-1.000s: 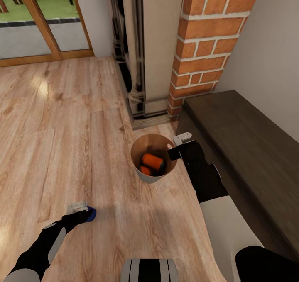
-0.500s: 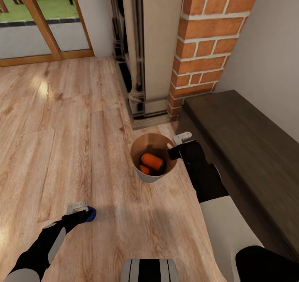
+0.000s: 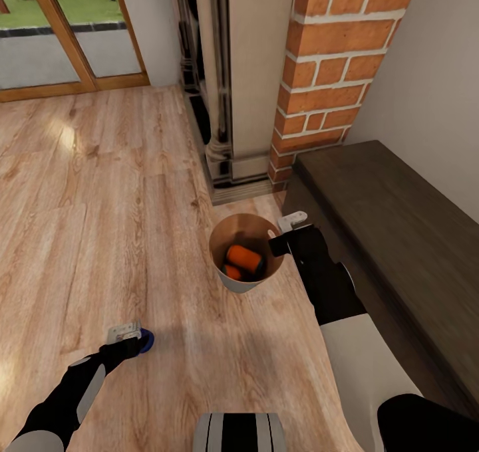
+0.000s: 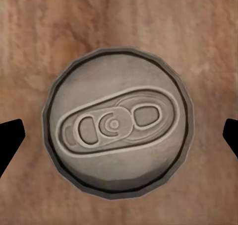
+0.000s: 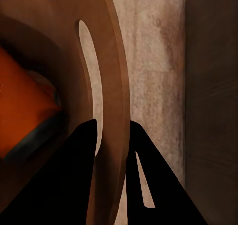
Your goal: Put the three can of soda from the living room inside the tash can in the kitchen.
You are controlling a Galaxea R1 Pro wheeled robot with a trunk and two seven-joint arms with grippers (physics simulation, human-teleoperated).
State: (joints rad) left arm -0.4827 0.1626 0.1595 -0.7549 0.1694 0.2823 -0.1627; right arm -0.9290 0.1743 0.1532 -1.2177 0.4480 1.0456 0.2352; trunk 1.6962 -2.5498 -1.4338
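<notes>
1. Where the head view looks down nearest, a striped grey-and-black part of the robot's base (image 3: 239,433), with the left arm (image 3: 66,395) low at one side and the right arm (image 3: 346,332) reaching forward at the other.
2. Left gripper (image 3: 130,338) low over the wooden floor (image 3: 100,226), open around a dark blue can (image 3: 146,340); in the left wrist view, the can's pale top with its pull tab (image 4: 117,131) seen end-on, a black fingertip (image 4: 10,138) at either edge of the picture.
3. Those fingers don't press the can's sides: a gap on either side in the wrist view, though the blue can sits right at the gripper in the head view.
4. Further forward, a round brown bin (image 3: 221,268) with a pale outside, standing on the floor just beside a dark wooden bench (image 3: 399,239).
5. Inside the bin, two bright orange cans: one lying on its side (image 3: 244,258), the other partly hidden lower down (image 3: 233,272).
6. Right gripper (image 3: 287,234) at the bin's rim on the bench side, clamped on the bin's wall; in the right wrist view, one dark finger (image 5: 74,180) inside and one outside the brown wall (image 5: 116,111), with a blurred orange can (image 5: 25,115) inside.
7. Beyond the bin, a pale column base (image 3: 229,163) and a red brick pillar (image 3: 326,73), with a white wall (image 3: 432,86) behind the bench.
8. Farthest off, a wood-framed glass door (image 3: 66,46) with green grass beyond.
</notes>
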